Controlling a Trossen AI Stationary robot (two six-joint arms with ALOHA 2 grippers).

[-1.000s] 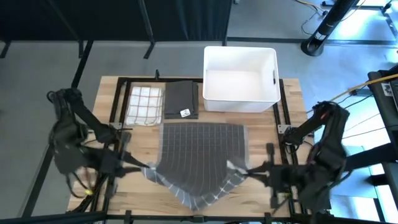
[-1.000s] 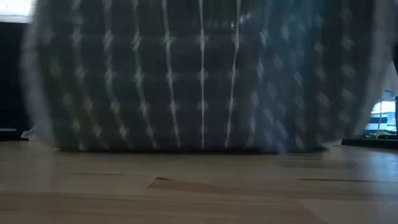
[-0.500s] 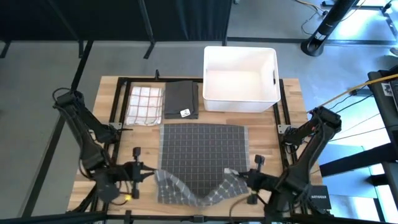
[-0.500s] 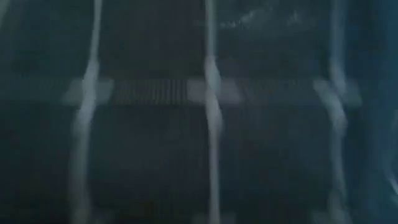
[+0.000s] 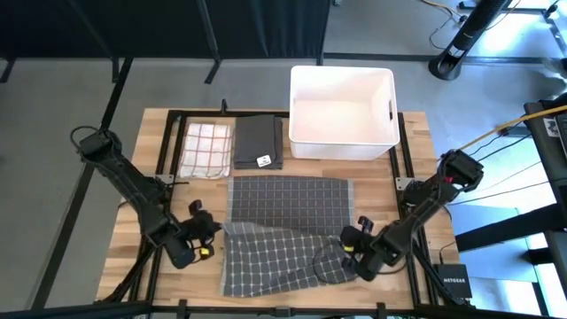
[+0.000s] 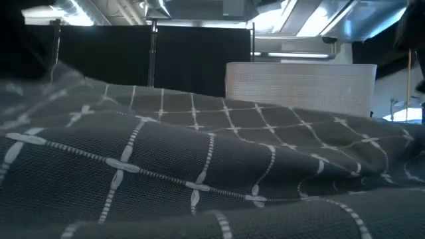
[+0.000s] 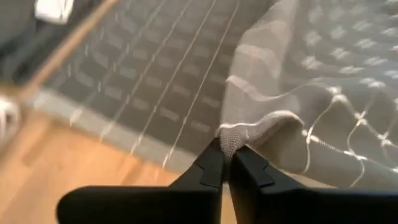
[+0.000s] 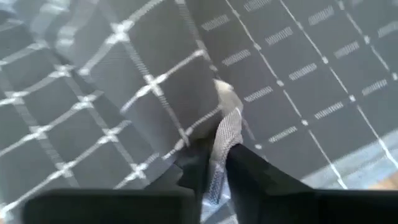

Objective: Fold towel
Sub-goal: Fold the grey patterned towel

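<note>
The white bin (image 5: 342,113) holds nothing. The grey checked towel (image 5: 285,230) lies mid-bench, long axis front-to-back (near half rumpled); left end effector (image 5: 210,232) and right end effector (image 5: 351,241) each pinch a corner.

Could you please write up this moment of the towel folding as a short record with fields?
towel being folded: grey checked towel, spread on the table, near half lifted and rumpled
left gripper: shut on the towel's left edge
right gripper: pinching the towel's right corner
fold state: not yet flat or aligned
behind the towel: white bin, folded dark cloth, folded white checked cloth
</note>
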